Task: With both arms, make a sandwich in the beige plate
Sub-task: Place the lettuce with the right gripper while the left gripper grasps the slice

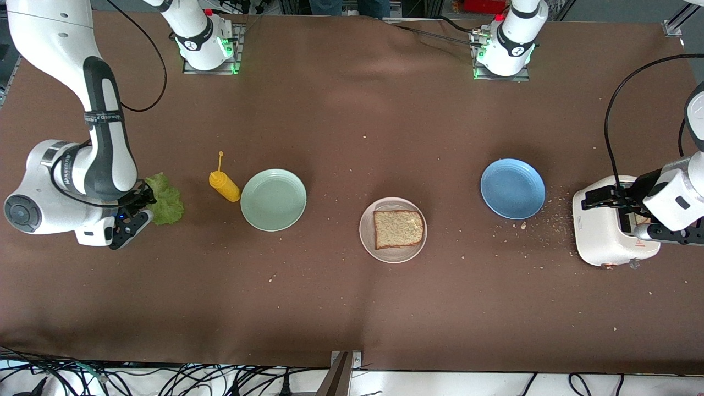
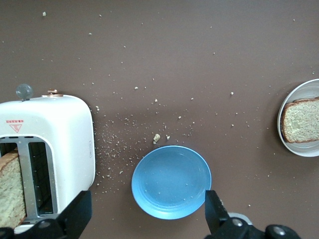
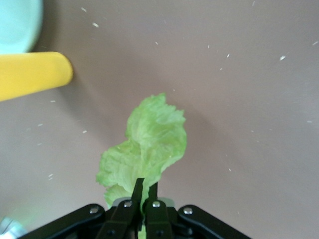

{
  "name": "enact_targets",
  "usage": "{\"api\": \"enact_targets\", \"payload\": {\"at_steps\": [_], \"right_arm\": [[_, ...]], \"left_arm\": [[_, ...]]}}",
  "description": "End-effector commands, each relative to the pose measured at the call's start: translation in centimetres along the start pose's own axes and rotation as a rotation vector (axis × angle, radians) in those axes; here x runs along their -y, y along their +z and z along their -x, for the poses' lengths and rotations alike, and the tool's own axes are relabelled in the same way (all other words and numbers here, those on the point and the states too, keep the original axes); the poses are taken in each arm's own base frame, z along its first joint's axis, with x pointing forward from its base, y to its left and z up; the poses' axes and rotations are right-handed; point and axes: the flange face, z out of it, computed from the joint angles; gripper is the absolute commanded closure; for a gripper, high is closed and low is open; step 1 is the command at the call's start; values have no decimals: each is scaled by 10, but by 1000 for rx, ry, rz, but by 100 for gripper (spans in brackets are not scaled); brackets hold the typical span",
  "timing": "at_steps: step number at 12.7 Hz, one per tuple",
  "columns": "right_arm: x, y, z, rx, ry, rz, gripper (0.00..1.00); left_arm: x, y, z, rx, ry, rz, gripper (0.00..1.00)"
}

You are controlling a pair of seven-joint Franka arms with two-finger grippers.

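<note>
Bread slice [image 1: 399,228] sits on the beige plate [image 1: 367,231], well apart from both grippers. Right gripper [image 3: 145,191] pinches the lettuce leaf [image 3: 149,144]; left gripper [image 2: 149,214] hangs spread over the toaster [image 2: 55,134].

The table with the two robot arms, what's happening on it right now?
A sandwich is being put together. The right gripper is shut on the lettuce leaf at the right arm's end of the table, beside the yellow squeeze bottle. The left gripper hangs open over the toaster, which holds a bread slice. One toast slice already lies on the beige plate; the mint-green plate and blue plate hold nothing.
</note>
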Motion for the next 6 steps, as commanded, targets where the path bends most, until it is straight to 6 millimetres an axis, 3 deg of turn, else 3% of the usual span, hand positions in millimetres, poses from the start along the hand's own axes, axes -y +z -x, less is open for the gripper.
{"api": "enact_targets", "payload": {"at_steps": [1,4,6], "right_arm": [[13,-51,-4,18,-1,-5,100],[45,-109,-10,27,118,-27,100],[71,-124,-18,-2,201,-137,100]], "left_arm": [[-1,-2,1,4,-2,-38,0],[-1,-3,1,3,0,-38,0],[-1,-3,1,2,-3,-38,0]]}}
